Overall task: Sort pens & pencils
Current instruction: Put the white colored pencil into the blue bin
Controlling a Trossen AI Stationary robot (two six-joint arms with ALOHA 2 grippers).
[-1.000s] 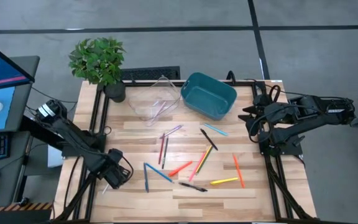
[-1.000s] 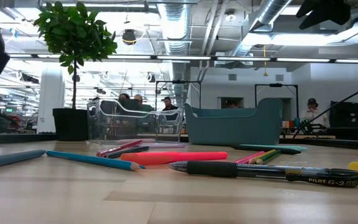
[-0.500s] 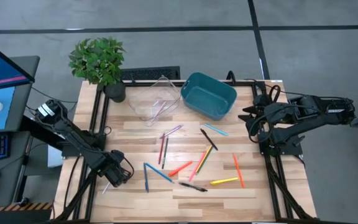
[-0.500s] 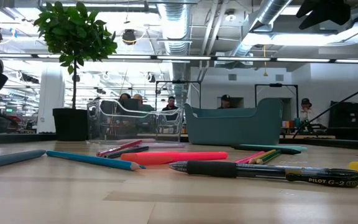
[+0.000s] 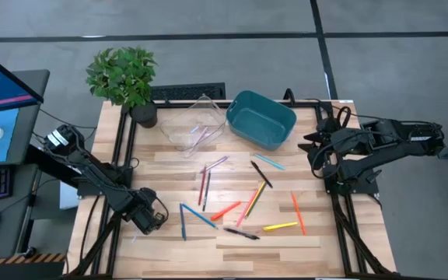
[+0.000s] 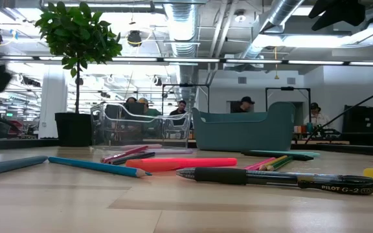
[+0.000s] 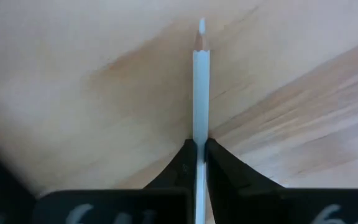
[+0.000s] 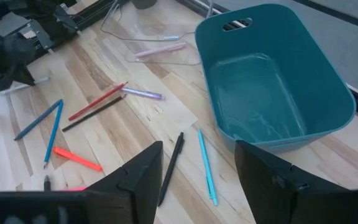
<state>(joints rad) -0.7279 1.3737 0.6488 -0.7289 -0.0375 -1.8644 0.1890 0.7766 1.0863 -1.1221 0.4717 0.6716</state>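
Gripping a white pencil (image 7: 201,93) between tightly closed fingers (image 7: 182,163), the left hand (image 5: 148,218) sits low at the near-left corner of the tabletop (image 5: 169,253), and the left wrist view shows the pencil's sharpened tip pointing away over bare wood. In the high view a pale sliver (image 5: 134,232) pokes out just beside that hand.

Over on the far right edge, the right hand (image 5: 315,148) waits above the rail, its fingers (image 8: 138,171) spread wide with nothing between them.

Scattered across the middle of the tabletop are the rest of the pens & pencils (image 5: 239,204): two blue sticks (image 5: 197,215) forming a V near the left hand, a black pen (image 5: 241,232) just beyond them, a yellow one (image 5: 280,226), an orange one (image 5: 298,213) and a teal one (image 5: 269,161) nearer the right arm.

At the far edge a teal bin (image 5: 260,118) stands beside a clear bin (image 5: 194,121) (pale pinkish sticks (image 8: 160,50) lie in the clear one). A potted plant (image 5: 124,78) sits at the far-left corner.

Across the low view, people (image 6: 246,103) show in the room behind.
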